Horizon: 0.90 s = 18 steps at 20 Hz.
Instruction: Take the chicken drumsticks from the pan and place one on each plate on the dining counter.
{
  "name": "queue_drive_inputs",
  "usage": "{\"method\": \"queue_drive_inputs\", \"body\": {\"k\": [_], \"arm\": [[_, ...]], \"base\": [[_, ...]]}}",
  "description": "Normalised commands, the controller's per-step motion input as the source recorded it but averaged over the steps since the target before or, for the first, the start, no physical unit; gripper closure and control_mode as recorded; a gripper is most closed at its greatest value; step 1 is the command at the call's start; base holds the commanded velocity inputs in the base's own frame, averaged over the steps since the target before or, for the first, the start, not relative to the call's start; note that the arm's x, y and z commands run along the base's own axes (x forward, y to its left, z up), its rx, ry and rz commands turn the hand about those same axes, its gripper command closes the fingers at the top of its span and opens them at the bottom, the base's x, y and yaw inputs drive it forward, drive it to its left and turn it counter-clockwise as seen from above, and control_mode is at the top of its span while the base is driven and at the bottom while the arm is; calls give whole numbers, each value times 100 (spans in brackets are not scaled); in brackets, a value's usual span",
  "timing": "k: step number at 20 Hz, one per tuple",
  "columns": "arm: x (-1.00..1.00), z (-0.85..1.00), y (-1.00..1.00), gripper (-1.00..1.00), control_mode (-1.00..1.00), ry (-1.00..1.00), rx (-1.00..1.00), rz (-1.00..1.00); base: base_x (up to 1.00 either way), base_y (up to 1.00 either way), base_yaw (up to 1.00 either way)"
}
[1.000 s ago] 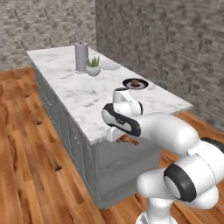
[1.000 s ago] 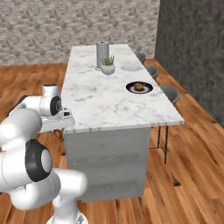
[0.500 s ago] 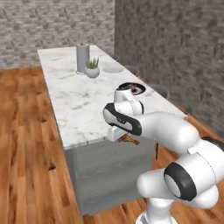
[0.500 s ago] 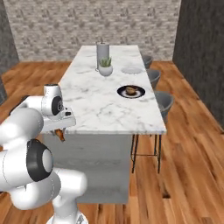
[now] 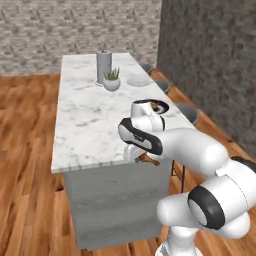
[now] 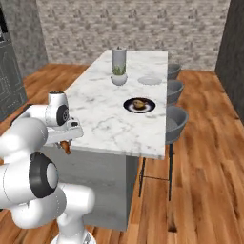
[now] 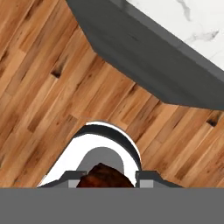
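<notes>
Above wood floor (image 7: 39,78), drumstick (image 7: 105,176) between pincer (image 7: 107,179) fingers.

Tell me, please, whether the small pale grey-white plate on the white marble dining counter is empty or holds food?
Empty: the pale grey-white plate on the dining counter shows a bare surface.

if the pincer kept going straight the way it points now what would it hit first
Most likely the wooden plank floor. The pincer, shut on a golden-brown chicken drumstick, points downward beside the grey base of the white marble dining counter. The hand view suggests it would pass the base, though depth is unclear.
</notes>
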Motion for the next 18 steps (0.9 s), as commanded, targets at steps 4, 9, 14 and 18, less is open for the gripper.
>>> {"method": "queue_drive_inputs", "body": {"k": [4, 9, 14, 18], "arm": [[0, 0, 0, 100, 100, 0, 0, 0], [0, 0, 0, 100, 100, 0, 0, 0], [0, 0, 0, 100, 100, 0, 0, 0], [0, 0, 0, 100, 100, 0, 0, 0]], "base": [[43, -62, 37], [43, -63, 36], [31, -74, 29], [21, -84, 22]]}}
